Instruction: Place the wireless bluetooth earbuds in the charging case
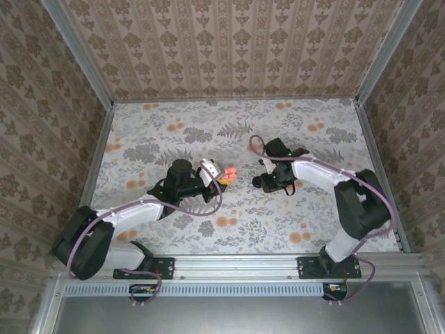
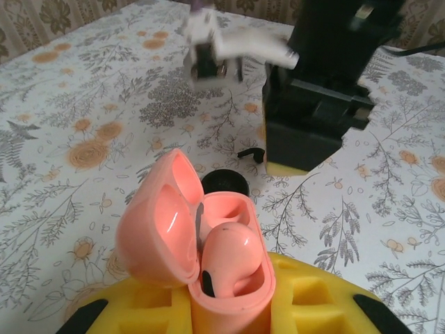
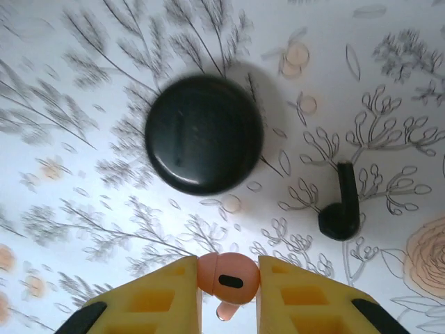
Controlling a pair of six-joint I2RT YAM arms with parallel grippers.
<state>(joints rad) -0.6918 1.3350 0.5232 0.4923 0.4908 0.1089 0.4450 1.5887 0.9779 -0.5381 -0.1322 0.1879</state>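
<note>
My left gripper [image 2: 231, 309] is shut on the salmon-pink charging case [image 2: 236, 209] and holds it upright with its lid [image 2: 156, 223] swung open to the left. One pink earbud [image 2: 233, 254] sits in the case. My right gripper [image 3: 228, 282] is shut on a second pink earbud [image 3: 228, 275], pinched between its yellow fingers [image 3: 160, 299] just above the table. A small black earbud [image 3: 341, 212] lies loose on the table to the right of it. In the top view the case [image 1: 227, 174] and the right gripper [image 1: 270, 182] are a short way apart near mid-table.
A black round disc [image 3: 203, 133] lies on the floral tablecloth just ahead of the right gripper and behind the case [image 2: 224, 182]. The black earbud [image 2: 252, 153] lies between the case and the right arm's black wrist [image 2: 316, 104]. Patterned walls enclose the table.
</note>
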